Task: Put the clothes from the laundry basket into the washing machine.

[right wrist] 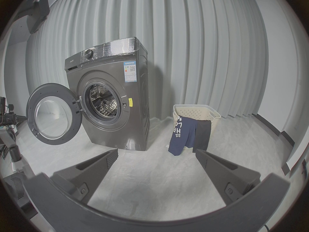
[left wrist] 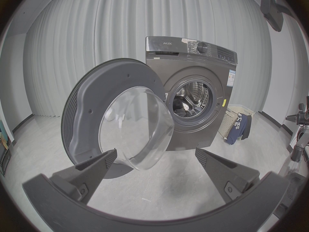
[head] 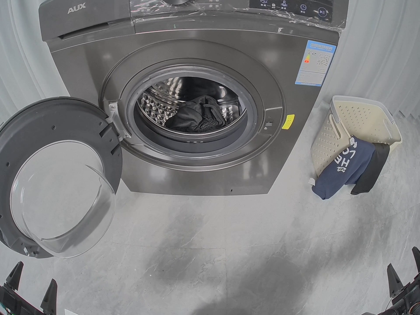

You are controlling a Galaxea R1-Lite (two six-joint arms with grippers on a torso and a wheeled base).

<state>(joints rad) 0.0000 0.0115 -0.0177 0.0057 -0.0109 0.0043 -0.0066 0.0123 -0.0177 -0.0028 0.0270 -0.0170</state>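
**Ana:** Where were the clothes?

**Ben:** A dark bundle (head: 197, 115) lay inside the drum (head: 159, 106) of the washing machine (head: 192, 44), low and toward the front of the opening. Two more pieces hung over the near rim of the laundry basket (head: 367, 114). One was a navy shirt (head: 345, 167) with white print. The other was a black garment (head: 372, 168) right beside it, the two touching. The shirt's lower edge hung down near the floor (head: 210, 241).

**Ana:** And where was the basket?

**Ben:** It stood upright on the grey floor, on the robot's right of the machine and near its front corner. Its pale, perforated walls showed above the hanging clothes.

**Ana:** How did the machine stand?

**Ben:** Its round door (head: 52, 123) was swung fully open to the robot's left, with the clear bowl of glass turned outward. The opening was unobstructed.

**Ana:** What about the pincers?

**Ben:** The left gripper (head: 35, 276) sat low at the robot's left, below the open door. Its fingers were spread wide with nothing between them. The right gripper (head: 402, 261) sat low at the robot's right, equally wide and empty. Both were well apart from the basket and the drum.
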